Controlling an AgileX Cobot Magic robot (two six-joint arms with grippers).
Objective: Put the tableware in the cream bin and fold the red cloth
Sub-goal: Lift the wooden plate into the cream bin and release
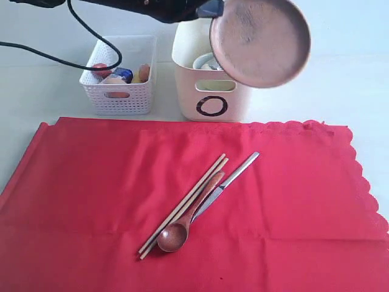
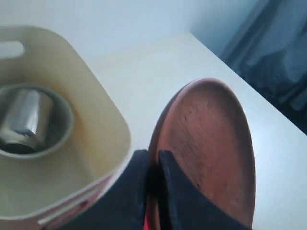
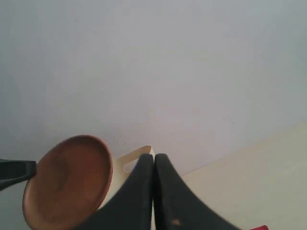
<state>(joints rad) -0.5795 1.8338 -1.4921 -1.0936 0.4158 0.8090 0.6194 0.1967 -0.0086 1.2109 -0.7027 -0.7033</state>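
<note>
My left gripper (image 1: 209, 12) is shut on the rim of the brown round plate (image 1: 260, 41), holding it tilted in the air above the cream bin (image 1: 209, 82). The left wrist view shows the plate (image 2: 211, 148) pinched between my left gripper (image 2: 153, 160) fingers, with the steel cup (image 2: 21, 120) lying in the white bowl (image 2: 60, 120) inside the bin (image 2: 108, 139). On the red cloth (image 1: 91, 201) lie the wooden chopsticks (image 1: 188, 198), the wooden spoon (image 1: 176, 234) and the metal-handled utensil (image 1: 234, 173). My right gripper (image 3: 154, 160) is shut and empty, raised off the table.
A white lattice basket (image 1: 121, 97) with food items stands left of the cream bin. A black cable (image 1: 61, 58) hangs over the back left. The cloth's scalloped edge (image 1: 364, 182) runs along the right.
</note>
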